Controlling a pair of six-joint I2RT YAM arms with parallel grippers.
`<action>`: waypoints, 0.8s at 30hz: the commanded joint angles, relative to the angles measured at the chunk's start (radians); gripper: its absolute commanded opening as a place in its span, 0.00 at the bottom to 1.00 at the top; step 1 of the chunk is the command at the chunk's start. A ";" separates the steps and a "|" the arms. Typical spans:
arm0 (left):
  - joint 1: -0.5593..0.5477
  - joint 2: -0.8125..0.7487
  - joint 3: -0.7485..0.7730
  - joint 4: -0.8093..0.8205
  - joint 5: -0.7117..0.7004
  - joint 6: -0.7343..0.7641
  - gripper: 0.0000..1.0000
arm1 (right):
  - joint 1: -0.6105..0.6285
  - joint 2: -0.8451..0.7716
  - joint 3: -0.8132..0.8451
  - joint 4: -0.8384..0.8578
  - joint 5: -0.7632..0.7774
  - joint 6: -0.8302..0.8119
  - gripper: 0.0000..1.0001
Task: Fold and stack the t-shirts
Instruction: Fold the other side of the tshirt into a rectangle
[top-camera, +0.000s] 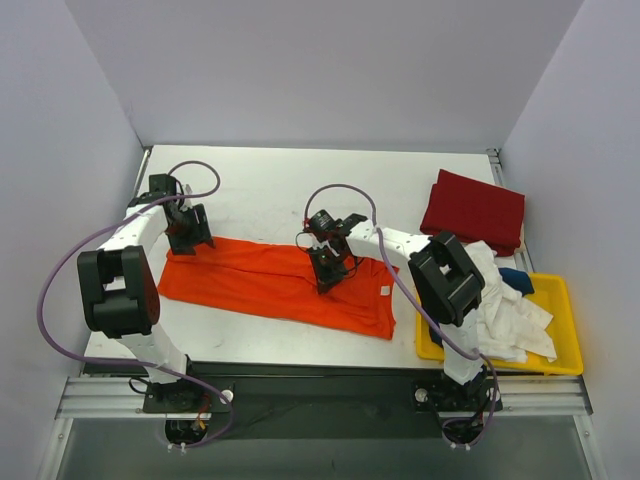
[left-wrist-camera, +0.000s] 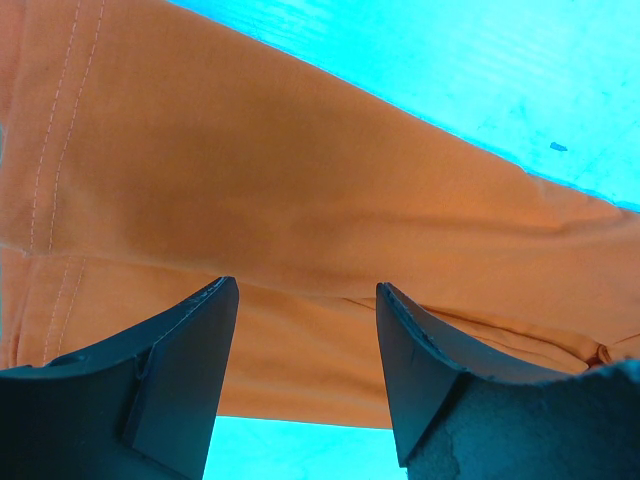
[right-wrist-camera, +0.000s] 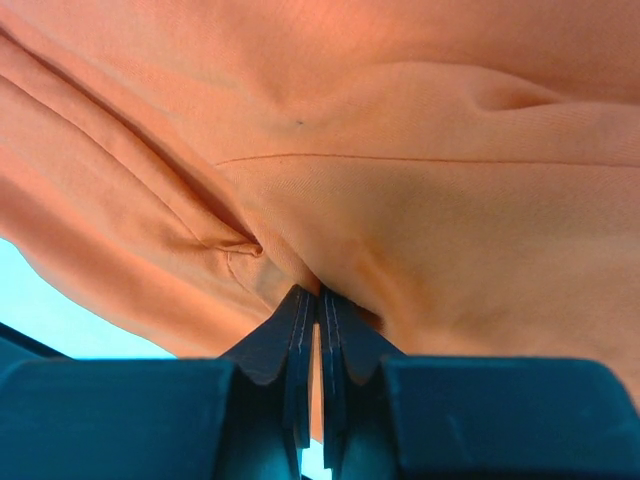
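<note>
The orange shirt (top-camera: 262, 283) is lying as a long band across the table (top-camera: 260, 190). The right gripper (right-wrist-camera: 318, 305) is pinching a ridge of it, jaws closed, probably to drag the next fold, while the left gripper (left-wrist-camera: 306, 300) is hovering wide open over its left end, holding nothing.

Bright orange cloth t-shirt (top-camera: 270, 280): plain, one tone. Folded dark red cloth shirt (top-camera: 472, 210): plain. White cloth heap (top-camera: 510, 315) and navy blue cloth scrap (top-camera: 516, 278) in yellow plastic bin (top-camera: 558, 298). Bench (top-camera: 270, 190) white. Jaws black, cables (top-camera: 341, 186) purple.
</note>
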 joint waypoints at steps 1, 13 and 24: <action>0.005 -0.021 0.026 0.020 0.011 0.002 0.68 | -0.012 -0.055 0.044 -0.086 -0.038 0.015 0.00; 0.005 -0.015 0.022 0.022 0.020 0.000 0.68 | -0.006 -0.017 0.179 -0.266 -0.196 0.041 0.00; 0.006 -0.013 0.033 0.017 0.017 0.000 0.68 | 0.006 0.045 0.242 -0.295 -0.296 0.047 0.09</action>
